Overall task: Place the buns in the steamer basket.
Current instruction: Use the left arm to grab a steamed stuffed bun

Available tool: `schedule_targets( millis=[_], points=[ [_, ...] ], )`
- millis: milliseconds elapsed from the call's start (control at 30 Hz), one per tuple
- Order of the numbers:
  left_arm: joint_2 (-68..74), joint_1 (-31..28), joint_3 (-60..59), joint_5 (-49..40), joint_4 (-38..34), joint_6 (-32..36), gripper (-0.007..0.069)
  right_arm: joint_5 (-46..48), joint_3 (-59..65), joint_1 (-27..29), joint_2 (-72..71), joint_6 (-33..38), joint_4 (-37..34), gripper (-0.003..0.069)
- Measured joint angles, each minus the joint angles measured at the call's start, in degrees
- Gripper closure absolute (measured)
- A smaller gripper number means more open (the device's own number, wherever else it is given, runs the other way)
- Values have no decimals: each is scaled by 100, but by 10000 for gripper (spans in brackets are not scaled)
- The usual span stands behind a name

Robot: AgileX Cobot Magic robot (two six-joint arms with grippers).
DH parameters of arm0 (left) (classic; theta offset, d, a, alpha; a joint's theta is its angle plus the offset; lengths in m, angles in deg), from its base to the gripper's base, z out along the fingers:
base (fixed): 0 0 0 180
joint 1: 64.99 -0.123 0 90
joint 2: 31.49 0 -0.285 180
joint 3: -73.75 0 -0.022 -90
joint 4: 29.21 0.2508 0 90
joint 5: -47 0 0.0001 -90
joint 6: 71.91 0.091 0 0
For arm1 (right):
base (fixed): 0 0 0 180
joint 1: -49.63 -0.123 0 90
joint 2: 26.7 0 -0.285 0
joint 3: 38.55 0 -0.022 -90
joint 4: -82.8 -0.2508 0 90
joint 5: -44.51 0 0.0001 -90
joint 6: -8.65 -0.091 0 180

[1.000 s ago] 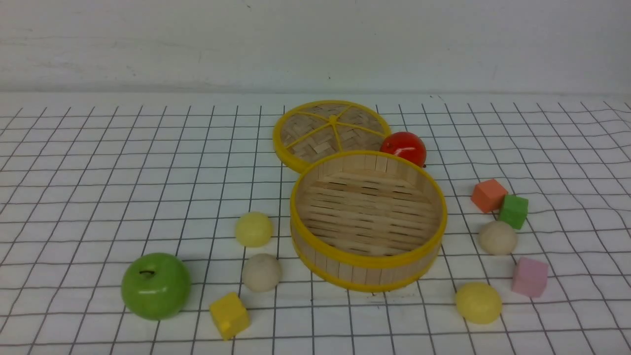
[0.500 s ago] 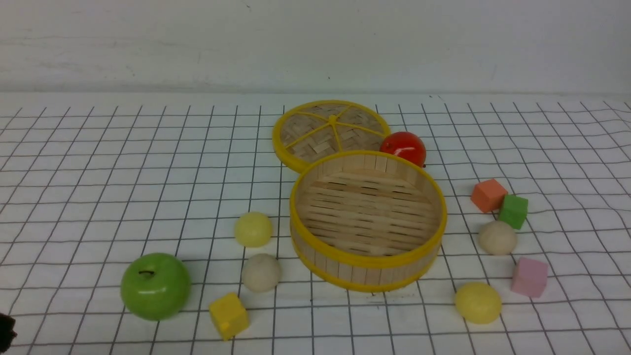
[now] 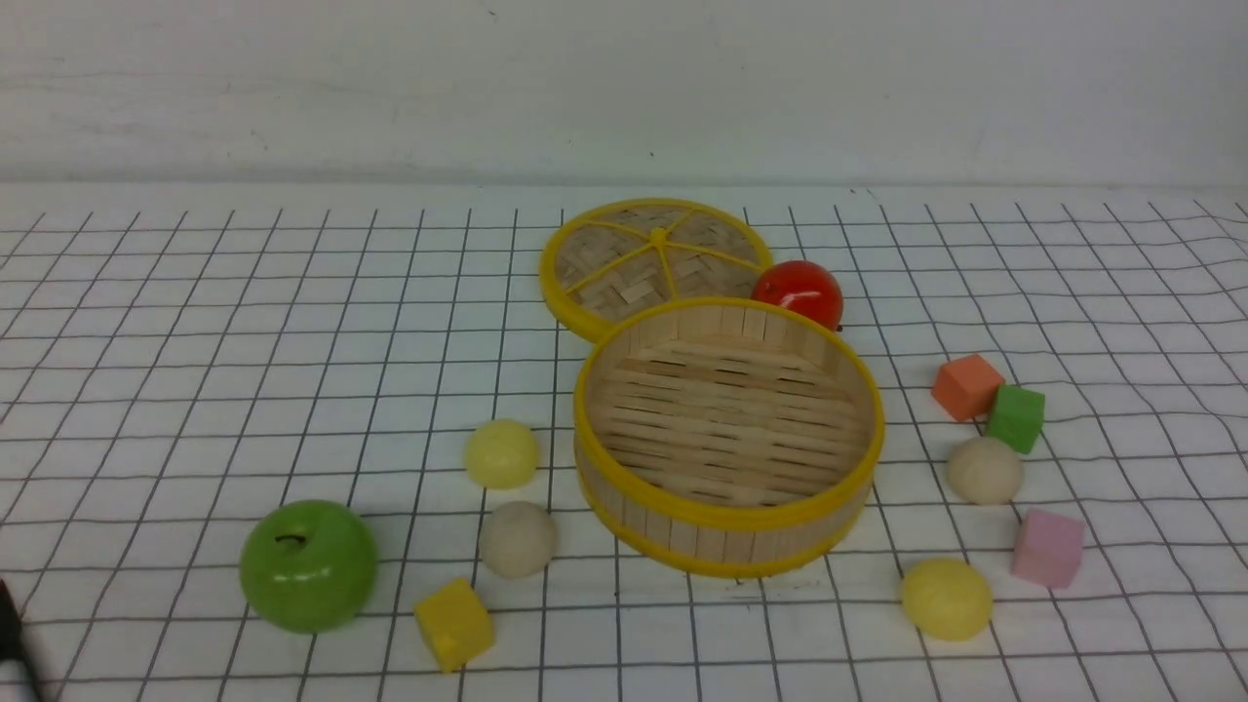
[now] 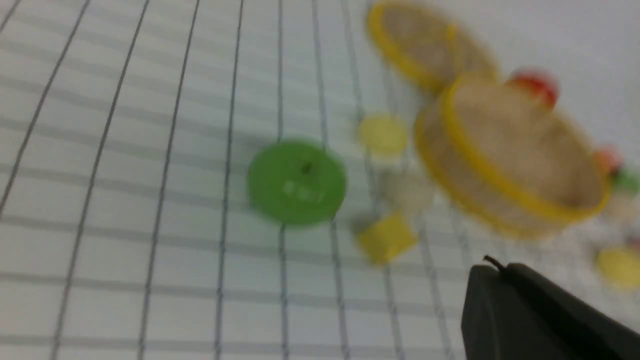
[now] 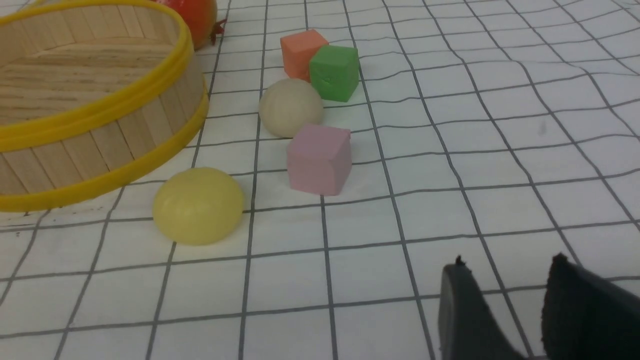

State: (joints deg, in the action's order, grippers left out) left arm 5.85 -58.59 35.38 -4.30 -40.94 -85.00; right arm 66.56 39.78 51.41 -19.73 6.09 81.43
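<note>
Black fingertips of the right gripper (image 5: 507, 267) stand parted by a narrow gap above the grid cloth (image 5: 500, 150), gripping nothing; the left gripper (image 4: 500, 290) shows only as one dark blurred mass, its opening unreadable. Nearest the right gripper lie a pink cube and a yellow bun (image 5: 198, 205), a beige bun (image 5: 290, 106) near both. All four buns sit on the cloth outside the steamer basket (image 3: 721, 541): those two to its right, a second yellow bun (image 3: 501, 453) and a second beige bun (image 3: 518, 538) just left of its wall, the green apple (image 3: 308, 564) farther left.
</note>
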Motion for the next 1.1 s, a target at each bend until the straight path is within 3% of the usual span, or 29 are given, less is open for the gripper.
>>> schedule_targets(
  millis=[100,267,433,500,667,933,1100],
  points=[
    [1521,0,635,-751,-52,572,638,0,0,0,0,0,0,418],
    [3061,43,1212,-796,-401,894,638,0,0,0,0,0,0,418],
    [4502,1101,1968,-381,-513,1187,638,0,0,0,0,0,0,418],
    [5102,1850,2308,-206,-284,1029,638,0,0,0,0,0,0,418],
    [6095,2607,2912,-216,421,856,638,0,0,0,0,0,0,418],
    [6763,2657,3434,110,830,831,611,0,0,0,0,0,0,418],
    [6900,2240,3487,562,658,790,475,0,0,0,0,0,0,418]
  ],
)
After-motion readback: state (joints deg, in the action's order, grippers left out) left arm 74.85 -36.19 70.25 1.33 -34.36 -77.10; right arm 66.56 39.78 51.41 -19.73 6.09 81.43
